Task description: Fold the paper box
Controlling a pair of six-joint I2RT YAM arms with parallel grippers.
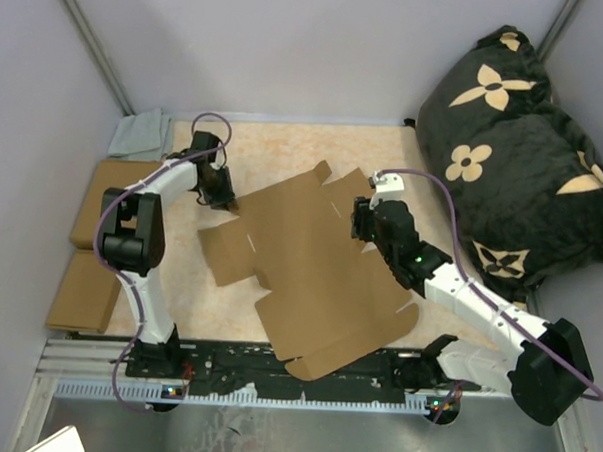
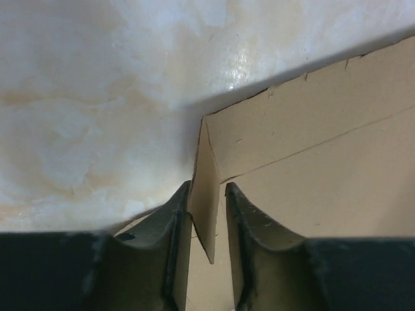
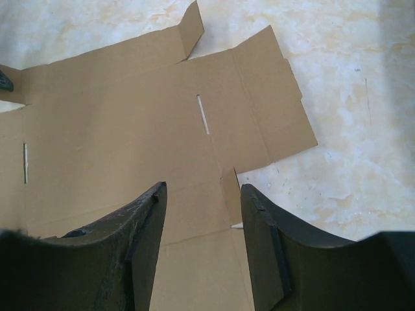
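Here, early in the folding, our left hand brackets a raised corner tab of the paper box; whether it pinches, we cannot tell. The box lies mostly flat on the bench. Our right hand hovers spread above it. Next, we judge, the walls need creasing upright.

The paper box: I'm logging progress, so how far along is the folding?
Almost nothing looks done: the paper box lies nearly flat, panels unfolded. In hand: the left pincer straddles one raised corner tab; the right pincer hovers open over the box. Remaining: raising the walls and closing it.
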